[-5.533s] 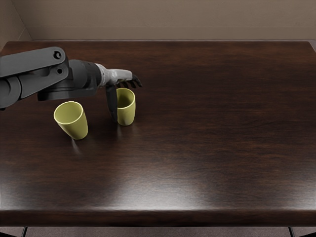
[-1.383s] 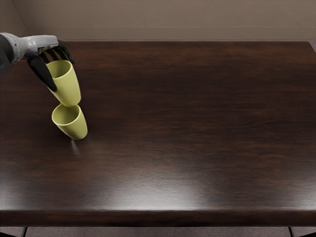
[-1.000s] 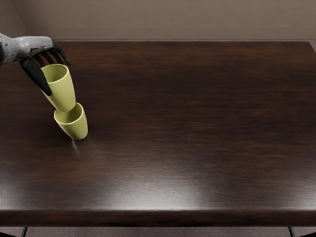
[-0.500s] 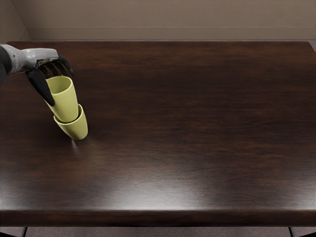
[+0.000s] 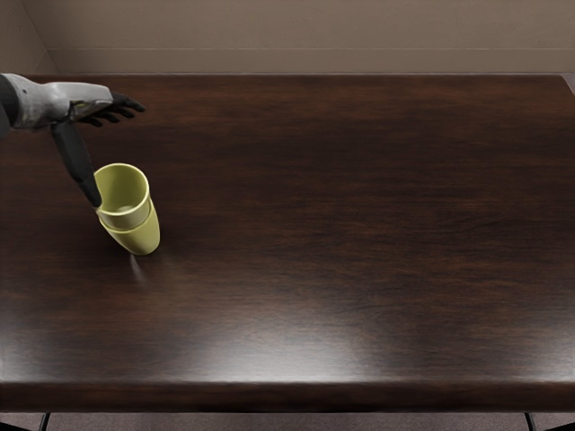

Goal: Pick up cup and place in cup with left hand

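Note:
My left hand (image 5: 113, 154) is open above and behind the two cups at the left of the table. Its fingers are extended to the right, clear of the rim, and the thumb points down beside the left edge of the inner cup. The inner yellow-green cup (image 5: 135, 215) sits nested inside the outer yellow-green cup (image 5: 140, 239), with its upper part standing out above the outer rim. The outer cup stands on the table, and most of the inner cup's lower part is hidden in it.
The dark wooden table (image 5: 359, 224) extends to the right and toward the front edge. Behind its back edge rises a brown wall (image 5: 314, 40).
The held cup has gone down into the other cup. My left hand has let go of it, the fingers straightening and lifting off its rim.

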You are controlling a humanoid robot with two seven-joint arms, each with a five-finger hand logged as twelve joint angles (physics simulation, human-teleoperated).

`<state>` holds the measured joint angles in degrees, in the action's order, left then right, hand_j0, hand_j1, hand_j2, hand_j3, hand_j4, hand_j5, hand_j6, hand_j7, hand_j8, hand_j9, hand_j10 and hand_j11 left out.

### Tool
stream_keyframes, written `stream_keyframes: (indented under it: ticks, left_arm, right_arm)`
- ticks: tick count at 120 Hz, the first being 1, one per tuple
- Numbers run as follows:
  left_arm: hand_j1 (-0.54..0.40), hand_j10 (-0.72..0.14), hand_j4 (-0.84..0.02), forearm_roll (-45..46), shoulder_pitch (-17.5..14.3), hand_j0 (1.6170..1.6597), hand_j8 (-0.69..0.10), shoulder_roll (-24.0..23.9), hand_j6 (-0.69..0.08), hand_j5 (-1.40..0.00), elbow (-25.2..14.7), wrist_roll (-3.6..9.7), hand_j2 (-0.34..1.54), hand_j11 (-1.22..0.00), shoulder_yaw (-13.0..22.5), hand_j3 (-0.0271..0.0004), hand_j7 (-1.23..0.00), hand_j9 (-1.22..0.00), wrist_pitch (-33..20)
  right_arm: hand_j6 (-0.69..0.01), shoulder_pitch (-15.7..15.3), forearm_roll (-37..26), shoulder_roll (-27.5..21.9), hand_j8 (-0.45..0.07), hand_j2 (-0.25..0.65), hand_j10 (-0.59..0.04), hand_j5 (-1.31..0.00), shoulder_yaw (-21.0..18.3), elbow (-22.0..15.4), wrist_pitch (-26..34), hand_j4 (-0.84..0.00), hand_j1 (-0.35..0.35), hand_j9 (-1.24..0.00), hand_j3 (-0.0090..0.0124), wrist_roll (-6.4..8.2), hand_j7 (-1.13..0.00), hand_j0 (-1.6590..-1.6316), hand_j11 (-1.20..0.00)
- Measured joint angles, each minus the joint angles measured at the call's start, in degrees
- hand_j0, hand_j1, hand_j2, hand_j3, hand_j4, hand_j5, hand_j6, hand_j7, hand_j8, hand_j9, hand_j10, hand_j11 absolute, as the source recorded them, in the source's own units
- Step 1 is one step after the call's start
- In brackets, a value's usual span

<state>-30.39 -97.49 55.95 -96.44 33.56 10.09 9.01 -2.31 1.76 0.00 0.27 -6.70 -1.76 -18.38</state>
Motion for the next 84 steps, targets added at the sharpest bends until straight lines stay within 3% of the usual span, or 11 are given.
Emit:
stream_keyframes:
  ticks: [17, 36, 51, 68, 84]
  left_arm:
    - [0.297, -0.052, -0.053, 10.56, -0.54, 1.6580, -0.053, 0.04, -0.053, -0.06, 1.82, -1.93, 0.01, -0.06, -2.41, 0.0000, -0.06, -0.06, 8.32]
    - [0.310, -0.038, -0.039, 18.74, -0.59, 1.6580, -0.039, -0.04, -0.040, -0.04, 3.30, -5.78, 0.01, -0.04, -6.17, 0.0000, -0.04, -0.04, 16.51]
    - [0.315, -0.032, -0.033, 25.64, -0.40, 1.6580, -0.033, -0.41, -0.034, -0.04, 3.71, -7.26, 0.01, -0.04, -9.01, 0.0000, -0.04, -0.04, 22.27]
    - [0.318, -0.029, -0.029, 35.10, 0.54, 1.6580, -0.029, -2.18, -0.030, -0.03, 3.80, -11.76, 0.01, -0.03, -9.98, 0.0000, -0.03, -0.03, 25.05]
    - [0.321, -0.026, -0.026, 38.66, 0.48, 1.6581, -0.026, -2.44, -0.026, -0.03, 3.86, -13.31, 0.00, -0.03, -9.93, 0.0000, -0.03, -0.03, 25.74]
  right_arm:
    - [-0.001, 0.01, 0.00, 0.00, 0.000, 0.000, 0.000, 0.00, 0.00, -0.01, 0.00, 0.000, -0.349, 0.00, 0.0000, -0.01, 0.00, -1.6581, 0.00]
    - [-0.001, 0.00, 0.01, 0.00, 0.000, 0.000, 0.000, 0.00, 0.00, 0.01, 0.00, 0.000, -0.349, 0.00, 0.0000, -0.01, 0.00, -1.6581, 0.00]
    - [-0.001, 0.02, 0.01, 0.00, 0.000, 0.000, 0.000, 0.00, 0.00, 0.00, 0.00, 0.000, -0.349, 0.00, 0.0000, 0.00, 0.00, -1.6581, 0.00]
    - [-0.001, 0.01, 0.00, 0.00, 0.000, 0.000, 0.000, 0.00, 0.00, -0.01, 0.00, 0.000, -0.349, 0.00, 0.0000, 0.00, 0.00, -1.6581, 0.00]
    - [-0.001, 0.00, 0.01, 0.00, -0.001, 0.000, 0.000, 0.00, 0.00, 0.00, 0.00, 0.000, -0.349, 0.00, 0.0000, 0.00, 0.00, -1.6581, 0.00]
